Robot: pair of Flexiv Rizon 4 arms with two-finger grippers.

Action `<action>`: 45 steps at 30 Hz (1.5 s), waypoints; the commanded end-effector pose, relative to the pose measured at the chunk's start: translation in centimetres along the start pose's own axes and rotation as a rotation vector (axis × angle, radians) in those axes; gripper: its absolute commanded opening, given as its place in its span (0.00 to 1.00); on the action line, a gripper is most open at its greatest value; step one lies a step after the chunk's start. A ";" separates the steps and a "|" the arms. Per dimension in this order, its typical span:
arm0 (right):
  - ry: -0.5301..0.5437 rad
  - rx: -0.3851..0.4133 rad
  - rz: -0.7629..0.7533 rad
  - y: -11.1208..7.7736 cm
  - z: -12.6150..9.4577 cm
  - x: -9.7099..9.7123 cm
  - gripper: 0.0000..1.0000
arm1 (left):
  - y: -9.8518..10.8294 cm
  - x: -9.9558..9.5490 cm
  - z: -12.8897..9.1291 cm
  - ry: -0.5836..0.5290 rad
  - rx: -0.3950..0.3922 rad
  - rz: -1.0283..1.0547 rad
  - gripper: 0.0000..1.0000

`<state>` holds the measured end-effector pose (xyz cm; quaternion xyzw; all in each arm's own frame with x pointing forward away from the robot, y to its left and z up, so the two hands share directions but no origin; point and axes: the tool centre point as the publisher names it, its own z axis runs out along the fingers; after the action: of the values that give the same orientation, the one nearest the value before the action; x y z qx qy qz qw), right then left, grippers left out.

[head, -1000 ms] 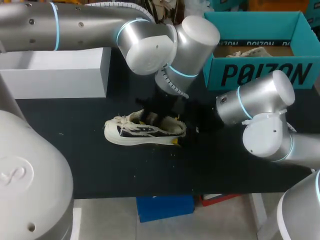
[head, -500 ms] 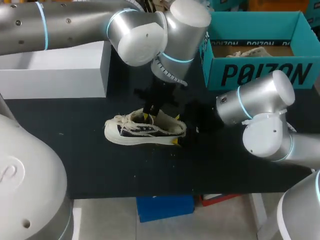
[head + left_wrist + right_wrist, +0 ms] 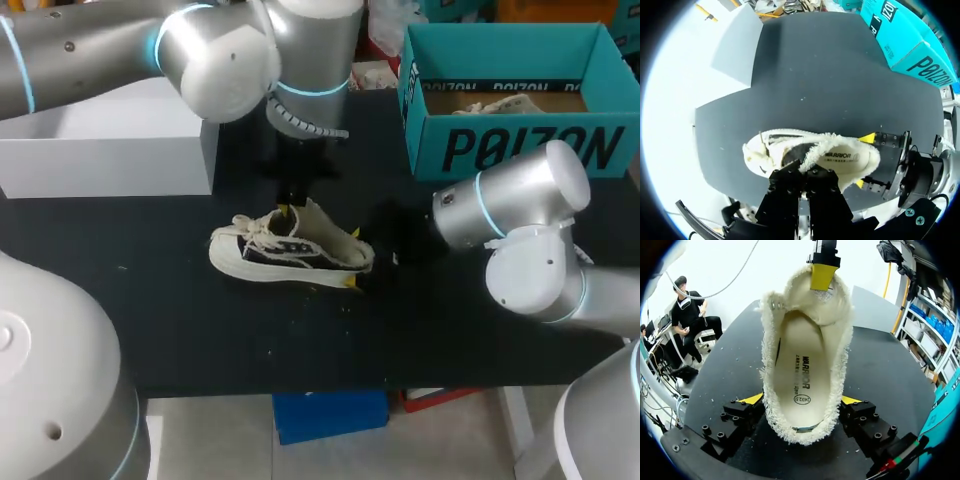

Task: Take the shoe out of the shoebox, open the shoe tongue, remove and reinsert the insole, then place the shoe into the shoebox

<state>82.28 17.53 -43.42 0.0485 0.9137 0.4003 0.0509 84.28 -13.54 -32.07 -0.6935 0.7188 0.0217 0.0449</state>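
On bench [image 3: 450, 330], shoe [image 3: 290, 255] was clamped at heel between right fingers [image 3: 751, 399]; tongue [image 3: 812, 305] was pinched upright by left fingers [image 3: 823, 274].

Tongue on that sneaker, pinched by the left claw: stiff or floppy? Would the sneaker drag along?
Probably floppy: the tongue curves upward where the left claw pinches it, and its edge is frayed fabric. The sneaker looks light and low, so it would likely slide along, but the right claw clamping its heel should hold it.
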 end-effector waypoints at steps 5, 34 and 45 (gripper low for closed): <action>-0.001 0.003 -0.001 -0.1 0.3 0.1 0.00 | 0.3 -2.4 -0.4 0.177 0.013 -0.034 0.00; -0.001 0.003 -0.001 -0.1 0.3 0.1 0.00 | 1.4 -6.9 1.7 0.345 -0.007 -0.125 0.00; -0.001 0.003 -0.001 -0.1 0.3 0.1 0.00 | 1.8 -8.1 2.8 0.355 -0.032 -0.140 0.00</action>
<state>82.28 17.65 -43.46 0.0472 0.9138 0.4003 0.0506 82.89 -5.68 -33.68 -0.7367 0.6661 -0.0819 -0.0834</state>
